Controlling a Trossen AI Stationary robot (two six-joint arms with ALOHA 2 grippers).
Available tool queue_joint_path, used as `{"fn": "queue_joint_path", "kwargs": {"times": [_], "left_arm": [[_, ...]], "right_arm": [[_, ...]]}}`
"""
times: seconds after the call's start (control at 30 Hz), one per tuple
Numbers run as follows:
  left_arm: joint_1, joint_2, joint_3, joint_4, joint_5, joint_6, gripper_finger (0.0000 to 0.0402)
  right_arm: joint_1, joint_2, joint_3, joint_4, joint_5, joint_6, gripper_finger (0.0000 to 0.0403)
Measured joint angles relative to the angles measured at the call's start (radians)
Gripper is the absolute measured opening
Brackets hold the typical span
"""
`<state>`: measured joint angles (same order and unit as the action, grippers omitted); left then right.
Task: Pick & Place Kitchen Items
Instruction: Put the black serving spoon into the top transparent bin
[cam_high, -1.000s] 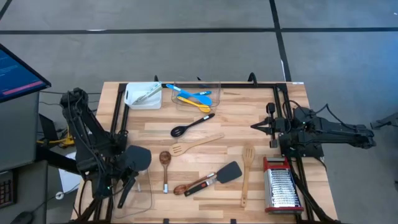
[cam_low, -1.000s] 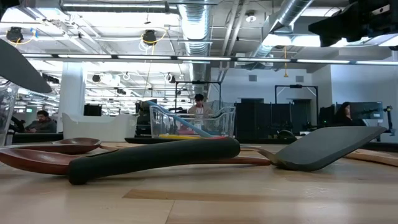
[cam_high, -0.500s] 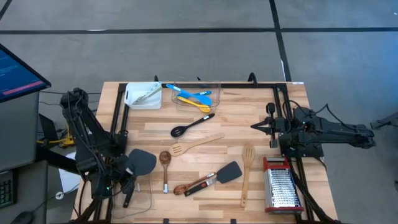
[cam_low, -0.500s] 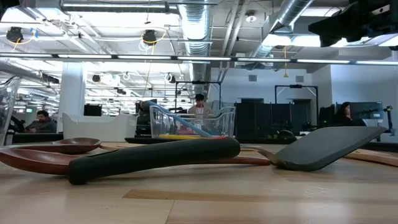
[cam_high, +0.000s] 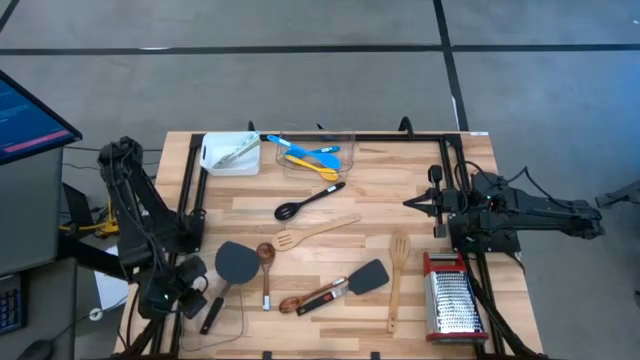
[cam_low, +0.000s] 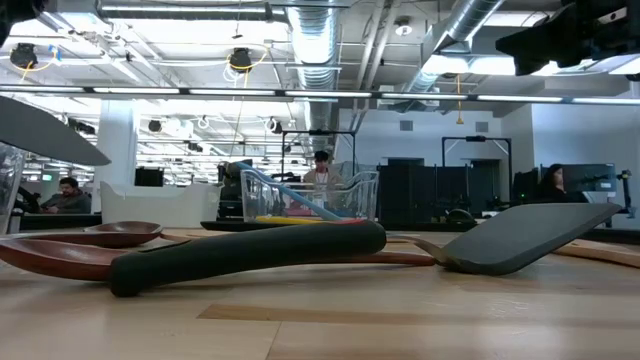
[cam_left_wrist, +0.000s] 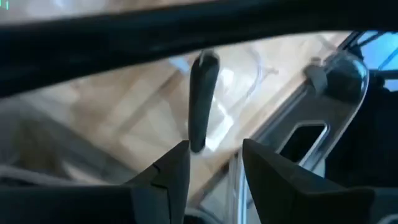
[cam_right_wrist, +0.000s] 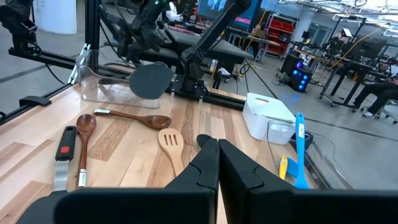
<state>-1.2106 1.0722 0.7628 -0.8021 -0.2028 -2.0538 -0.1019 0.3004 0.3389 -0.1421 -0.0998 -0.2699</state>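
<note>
Spatula in dark grey is sitting at the near left of the tabletop, and you are seeing its long axis running on a diagonal: the broad blade is pointing toward the middle of the tabletop, just beside the bowl of a wooden spoon, while the black handle is angling down into the clear plastic tub at the front left corner. Your left end effector is hovering just beside that handle with its fingers parted, gripping nothing; in the left wrist view the handle is lying apart from them, over the tub's rim. In the low view the blade is showing raised above the wood at the far left. Your right end effector is waiting pinched closed and empty over the right side, beyond the box grater.
</note>
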Motion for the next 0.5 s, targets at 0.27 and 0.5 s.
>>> {"fn": "queue_joint_path", "kwargs": {"times": [0.27, 0.5], "left_arm": [[0.0, -0.066, 0.0, 0.046, -0.108, -0.023, 0.0097], [0.003, -0.106, 0.0, 0.167, -0.422, 0.092, 0.0064]], "right_arm": [[0.0, 0.0, 0.0, 0.0, 0.0, 0.0, 0.0], [0.0, 0.0, 0.0, 0.0, 0.0, 0.0, 0.0]]}}
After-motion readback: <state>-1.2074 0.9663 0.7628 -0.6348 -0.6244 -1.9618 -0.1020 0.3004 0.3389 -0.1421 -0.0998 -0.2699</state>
